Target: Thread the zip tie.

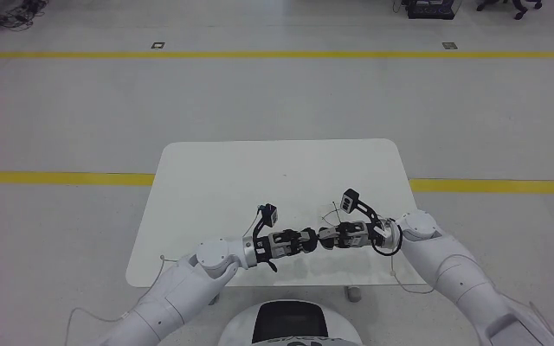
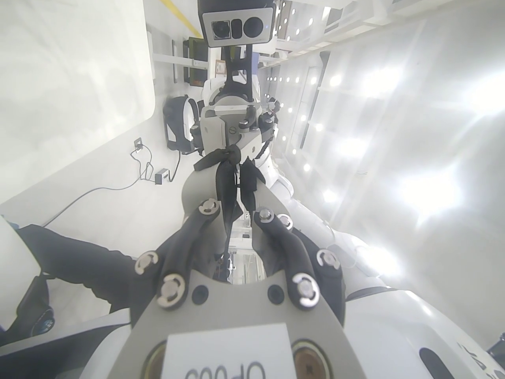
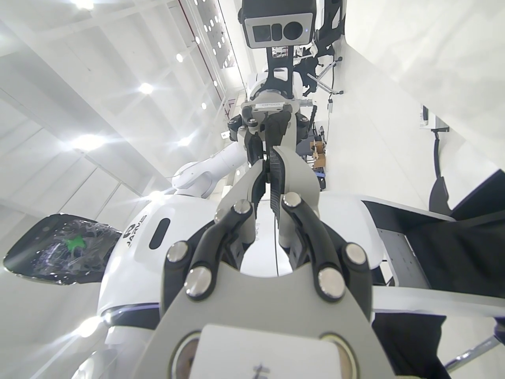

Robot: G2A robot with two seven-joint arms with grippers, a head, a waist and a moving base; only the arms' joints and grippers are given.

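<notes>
1. Left gripper [image 2: 232, 167] was clenched on the zip tie [image 2: 226, 238]; the strap ran back between its fingers.
2. Right gripper [image 3: 270, 159], tip to tip with it, gripped the same tie.
3. We judged the step as feeding tail into head. The next move needs fine alignment.

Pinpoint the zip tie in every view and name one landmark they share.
Top view: zip tie arcs thinly just above the right gripper.
Left wrist view: zip tie runs between the near fingers.
Right wrist view: zip tie runs between the near fingers.
Shared landmark: left gripper.
</notes>
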